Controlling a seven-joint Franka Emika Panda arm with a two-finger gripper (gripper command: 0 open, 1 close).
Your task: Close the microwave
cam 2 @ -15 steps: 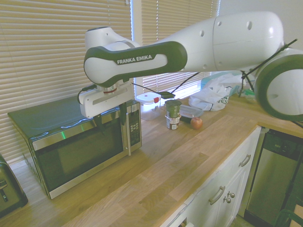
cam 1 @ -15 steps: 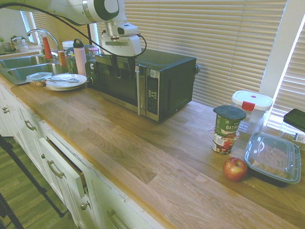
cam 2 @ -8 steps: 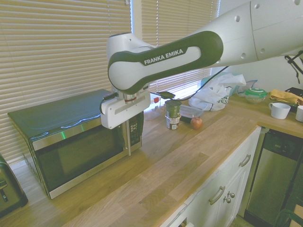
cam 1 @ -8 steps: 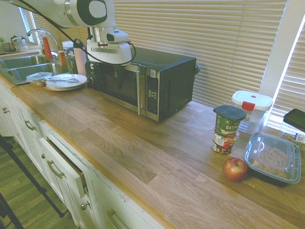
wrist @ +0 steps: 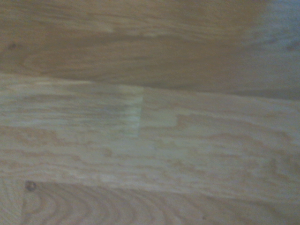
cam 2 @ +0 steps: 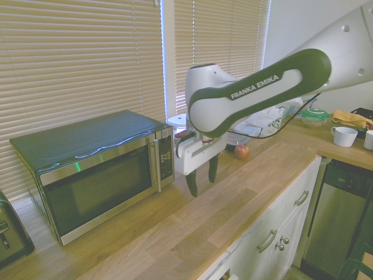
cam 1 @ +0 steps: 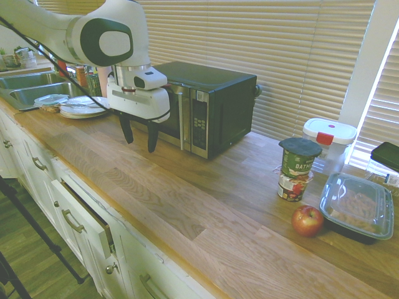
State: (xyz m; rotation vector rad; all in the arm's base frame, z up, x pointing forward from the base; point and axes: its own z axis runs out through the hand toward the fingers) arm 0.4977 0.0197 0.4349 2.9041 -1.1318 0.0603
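The microwave [cam 1: 212, 103] stands at the back of the wooden counter, black with a steel front. Its dark glass door [cam 2: 96, 186] lies flush with the front, and the vertical silver handle [cam 1: 181, 118] sits beside the button panel [cam 1: 199, 124]. My gripper [cam 1: 139, 138] hangs over the counter in front of the microwave, clear of the door, fingers pointing down. It is open and holds nothing. In the second exterior view the gripper [cam 2: 202, 179] is off the microwave's [cam 2: 99, 169] handle-side corner. The wrist view shows only the wooden countertop [wrist: 150, 122].
A sink [cam 1: 31, 87], stacked plates [cam 1: 84, 107] and bottles [cam 1: 103, 75] lie left of the microwave. Stacked cups [cam 1: 298, 168], an apple [cam 1: 307, 220] and food containers [cam 1: 356, 205] sit to the right. A toaster [cam 2: 11, 233] stands beyond the microwave. One drawer [cam 1: 87, 215] is slightly ajar.
The gripper has pulled back from the microwave's front and top, swinging out over the counter and lower down. The door looks flush in all frames.
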